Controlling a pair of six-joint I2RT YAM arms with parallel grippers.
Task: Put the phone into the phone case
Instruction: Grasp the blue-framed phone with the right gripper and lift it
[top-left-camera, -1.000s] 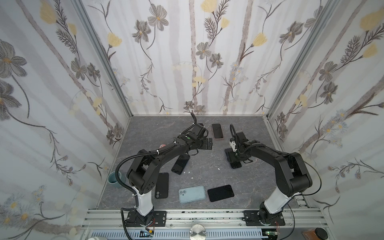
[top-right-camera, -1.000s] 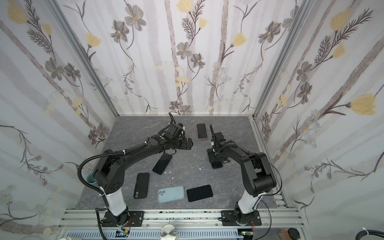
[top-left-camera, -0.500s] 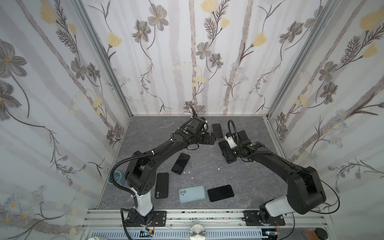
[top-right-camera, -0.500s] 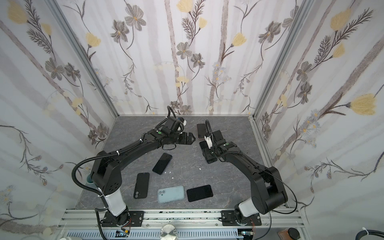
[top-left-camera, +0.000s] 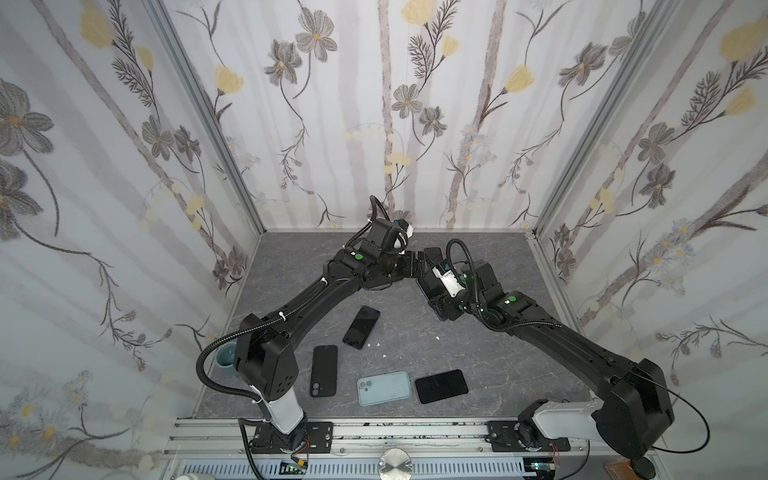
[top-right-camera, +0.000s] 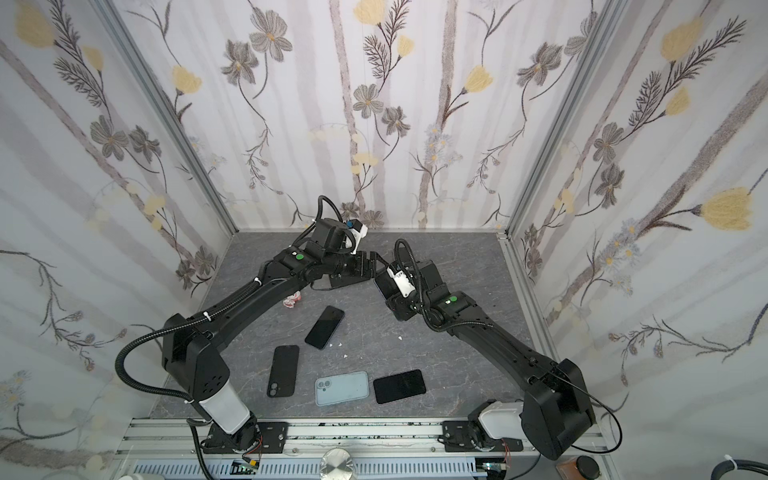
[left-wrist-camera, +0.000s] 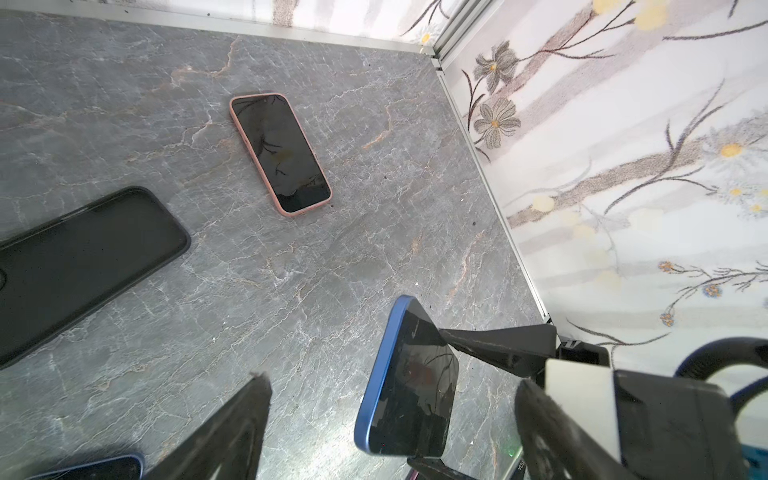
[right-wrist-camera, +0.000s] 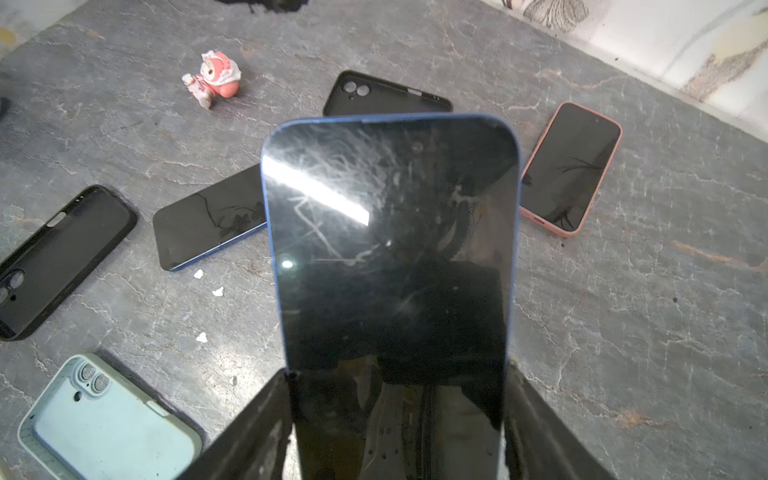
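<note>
Near the back wall (top-left-camera: 457, 124), the right gripper (right-wrist-camera: 395, 388) clamps a blue-edged phone (right-wrist-camera: 390, 249) by its long edges; the left gripper (left-wrist-camera: 390, 386) hovers close by, jaws spread wide.

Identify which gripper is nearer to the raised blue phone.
Right. The right gripper clamps the blue phone; the left gripper is open, its fingers either side of it, apparently not touching.

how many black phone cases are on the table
2. One black case lies front left beside the light blue case; a second black case at the back near the pink-cased phone. The black slab at front right may be a third, or a phone.
</note>
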